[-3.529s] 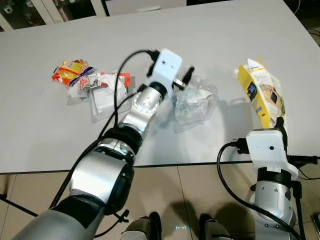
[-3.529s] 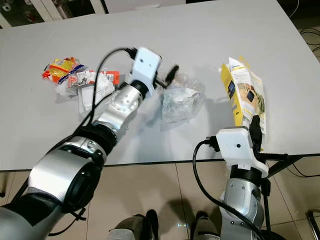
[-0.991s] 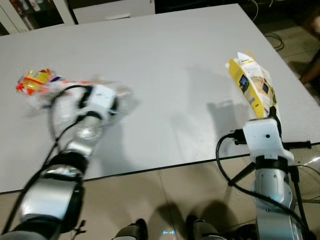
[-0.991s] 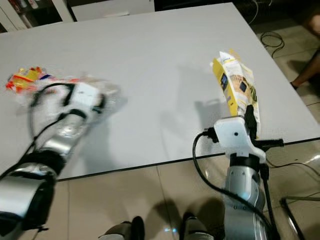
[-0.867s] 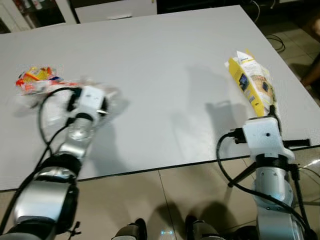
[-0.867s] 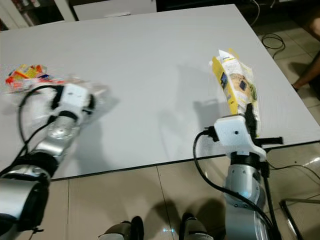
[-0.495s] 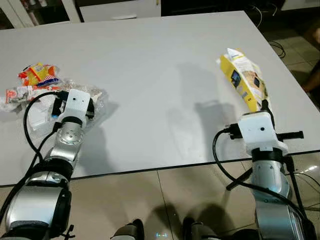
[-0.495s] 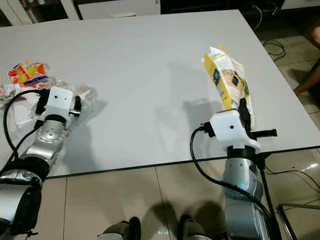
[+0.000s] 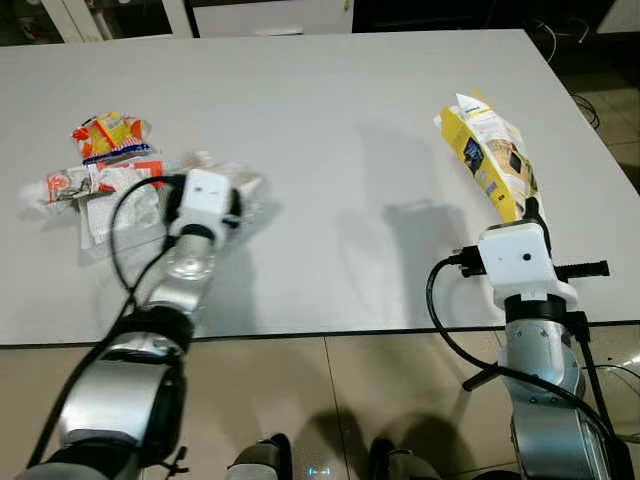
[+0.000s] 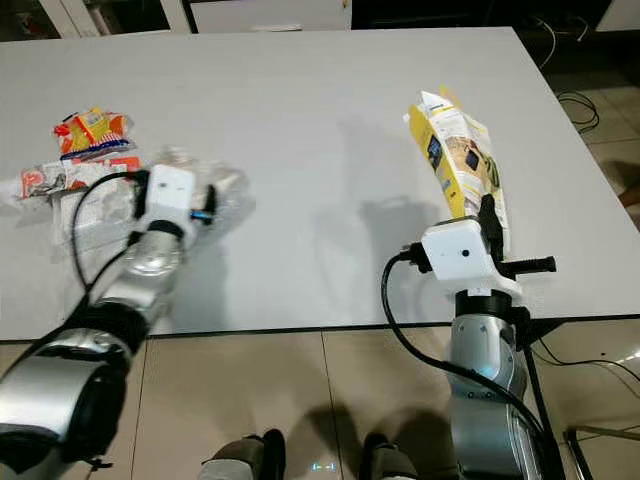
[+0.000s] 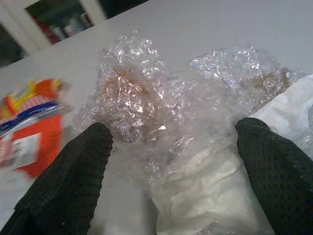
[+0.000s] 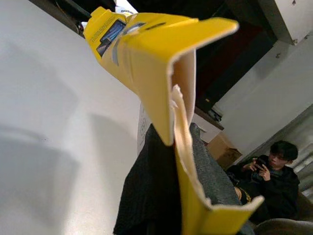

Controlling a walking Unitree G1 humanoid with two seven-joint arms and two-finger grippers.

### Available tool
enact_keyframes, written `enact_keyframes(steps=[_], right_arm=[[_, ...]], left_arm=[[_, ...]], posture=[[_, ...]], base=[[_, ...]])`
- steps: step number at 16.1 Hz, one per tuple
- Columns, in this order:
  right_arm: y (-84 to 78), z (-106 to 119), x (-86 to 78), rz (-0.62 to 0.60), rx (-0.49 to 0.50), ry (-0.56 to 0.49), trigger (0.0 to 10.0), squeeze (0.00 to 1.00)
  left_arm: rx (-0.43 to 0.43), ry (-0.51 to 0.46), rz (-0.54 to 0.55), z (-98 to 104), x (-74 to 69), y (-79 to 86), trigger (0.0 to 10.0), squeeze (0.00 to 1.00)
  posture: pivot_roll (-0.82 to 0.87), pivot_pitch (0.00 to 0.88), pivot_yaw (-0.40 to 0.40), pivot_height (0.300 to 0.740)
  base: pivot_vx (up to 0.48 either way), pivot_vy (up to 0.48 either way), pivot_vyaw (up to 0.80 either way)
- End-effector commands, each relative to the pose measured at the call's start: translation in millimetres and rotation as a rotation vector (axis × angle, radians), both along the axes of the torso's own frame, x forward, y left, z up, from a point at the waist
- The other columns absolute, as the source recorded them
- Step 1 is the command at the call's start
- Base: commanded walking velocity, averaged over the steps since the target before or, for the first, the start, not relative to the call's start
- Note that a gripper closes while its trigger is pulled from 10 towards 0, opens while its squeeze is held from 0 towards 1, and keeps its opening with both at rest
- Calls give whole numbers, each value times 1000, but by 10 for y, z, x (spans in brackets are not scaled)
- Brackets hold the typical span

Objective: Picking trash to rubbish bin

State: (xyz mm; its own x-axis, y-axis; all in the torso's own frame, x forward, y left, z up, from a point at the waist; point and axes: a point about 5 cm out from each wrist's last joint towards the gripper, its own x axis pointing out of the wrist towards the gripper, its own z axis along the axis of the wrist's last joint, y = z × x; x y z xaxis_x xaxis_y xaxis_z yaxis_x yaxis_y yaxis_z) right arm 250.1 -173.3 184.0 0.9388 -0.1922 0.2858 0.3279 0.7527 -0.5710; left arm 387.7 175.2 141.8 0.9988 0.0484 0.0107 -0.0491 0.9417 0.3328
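My left gripper [image 11: 175,129] is open around a crumpled wad of clear bubble wrap [image 11: 161,105] with white paper in it, one black finger [image 11: 68,181] on each side. It rests low on the white table [image 9: 330,120], just right of a trash pile [image 9: 100,175] of red, orange and white wrappers. Near the table's front right edge, my right gripper [image 9: 528,215] is shut on the lower end of a torn yellow carton [image 9: 488,158], which stands tilted upward. The carton's open flap [image 12: 161,44] fills the right wrist view.
The table's near edge [image 9: 330,333] runs just in front of both wrists, with tiled floor below. A seated person [image 12: 271,166] shows in the right wrist view, beyond the table. Cabinets stand behind the far edge.
Over the earlier frames my left gripper carried the bubble wrap from mid-table leftward to beside the wrapper pile. The camera swung about. The right gripper keeps holding the carton.
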Motion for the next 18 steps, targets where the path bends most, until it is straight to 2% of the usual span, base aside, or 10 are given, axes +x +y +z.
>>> enact_keyframes(steps=[1, 2, 5, 6, 10, 13, 18], right_arm=[[-27, 15, -11, -9, 3, -13, 10000, 0], [-31, 22, -8, -10, 1, -17, 10000, 0], [-34, 32, 5, -9, -2, -22, 10000, 0], [-34, 37, 9, -8, -3, -24, 10000, 0], [-37, 44, 16, -8, -5, -30, 10000, 0], [-27, 38, 25, -4, -3, -29, 10000, 0], [-38, 49, 51, -3, -6, -36, 10000, 0]], left_arm=[[-4, -2, -34, 38, 21, -67, 10000, 0], [-28, -27, -67, 108, 46, -180, 10000, 0], [-33, -46, -80, 172, 70, -242, 10000, 0], [-28, -62, -62, 207, 79, -229, 10000, 1000], [-8, -113, -18, 296, 91, -186, 10000, 1000], [7, -115, -36, 366, 120, -224, 10000, 1000], [31, -45, -101, 480, 200, -304, 10000, 1000]], posture=[[105, 169, 23, 740], [103, 166, 23, 740], [104, 160, 20, 740], [104, 159, 19, 740], [106, 151, 20, 740], [108, 150, 21, 740], [117, 142, 21, 740]], base=[[0, 0, 0], [0, 0, 0], [0, 0, 0], [0, 0, 0], [0, 0, 0], [0, 0, 0], [0, 0, 0]])
